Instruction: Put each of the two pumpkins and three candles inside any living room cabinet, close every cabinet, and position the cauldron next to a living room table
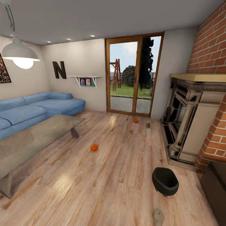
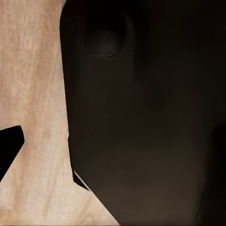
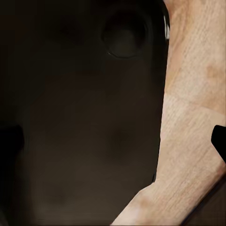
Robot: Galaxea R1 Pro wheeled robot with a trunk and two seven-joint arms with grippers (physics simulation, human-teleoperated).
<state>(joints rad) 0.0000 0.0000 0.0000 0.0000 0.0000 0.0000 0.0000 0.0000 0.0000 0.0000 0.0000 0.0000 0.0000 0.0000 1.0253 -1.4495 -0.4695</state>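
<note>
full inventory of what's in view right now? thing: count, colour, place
pumpkins: 2, orange, on the floor; one mid-room, one near the glass door
candles: 2 seen, grey-beige, on the floor; one at the near edge, one beside the far pumpkin
cauldron: 1, black, on the floor near the fireplace
table: 1, grey-brown top, left
cabinet: 1, dark brown, right edge, partly seen
sofa: 1, blue, left wall
fireplace: 1, beige, in red brick, right
pendant lamp: 1, white, top left
glass door: 1, wood-framed, back wall
robot body: dark panel close in both wrist views; tool state cannot be told
</note>
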